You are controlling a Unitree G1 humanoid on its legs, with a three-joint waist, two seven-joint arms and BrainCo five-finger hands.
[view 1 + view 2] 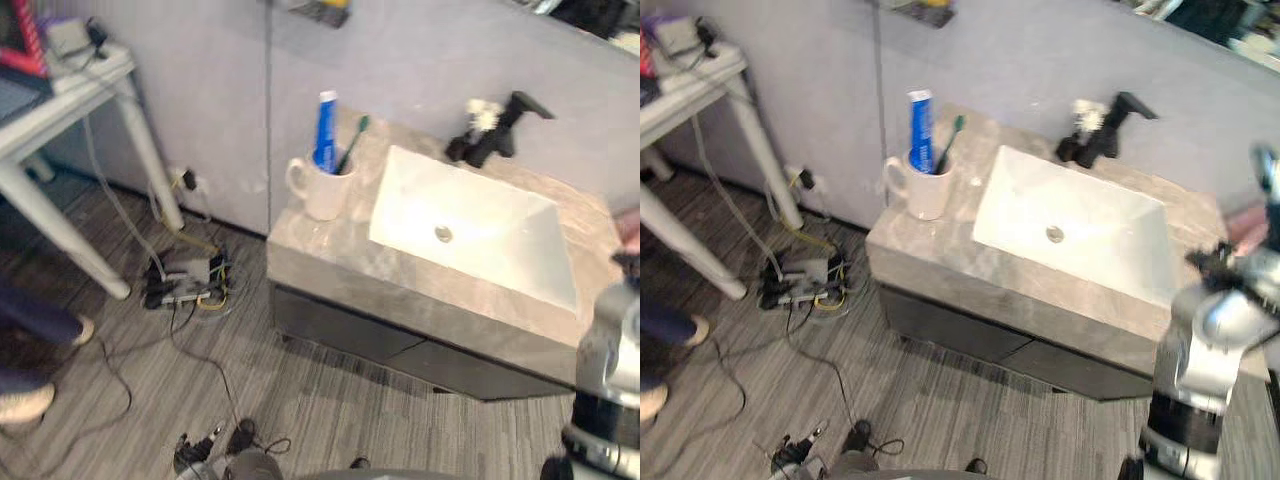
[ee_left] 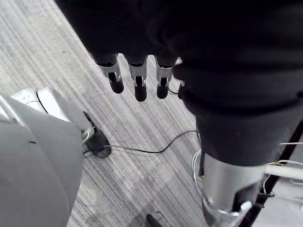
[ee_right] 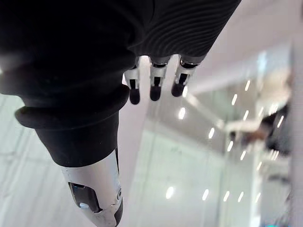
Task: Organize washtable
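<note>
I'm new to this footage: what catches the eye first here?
The white sink stands out, set in the grey counter, with a black tap behind it. At the counter's left end stands a mug holding a blue tube and a green toothbrush. Cables tangle on the floor to its left.

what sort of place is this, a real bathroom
Probably a mock washroom corner in a lab or office: a countertop with a white sink, black faucet and mug holding toothpaste and a toothbrush, but loose cables on the floor beside it.
</note>
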